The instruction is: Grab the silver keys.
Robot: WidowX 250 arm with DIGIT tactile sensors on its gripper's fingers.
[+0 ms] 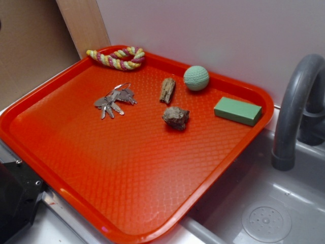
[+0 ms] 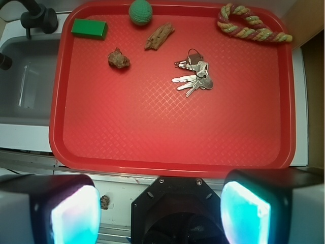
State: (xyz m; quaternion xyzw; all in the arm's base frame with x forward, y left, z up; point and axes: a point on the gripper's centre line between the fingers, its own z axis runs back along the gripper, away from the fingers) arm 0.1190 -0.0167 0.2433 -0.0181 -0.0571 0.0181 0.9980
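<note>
keys (image 2: 195, 76) lay on the red tray (image 2: 152, 137) | gripper (image 2: 161, 211) was wide open, empty, far from them

A red tray (image 2: 101, 147) fills most of the frame. The silver keys (image 2: 194, 77) lie right of centre in its upper half. Along the top sit a green block (image 2: 89, 28), a green ball (image 2: 140, 11), a wood chunk (image 2: 158, 35) and a rope toy (image 2: 251, 25); a rock (image 2: 118, 59) lies below the block. The gripper (image 2: 161, 212) spreads wide at the bottom edge, well apart from the keys.
</note>
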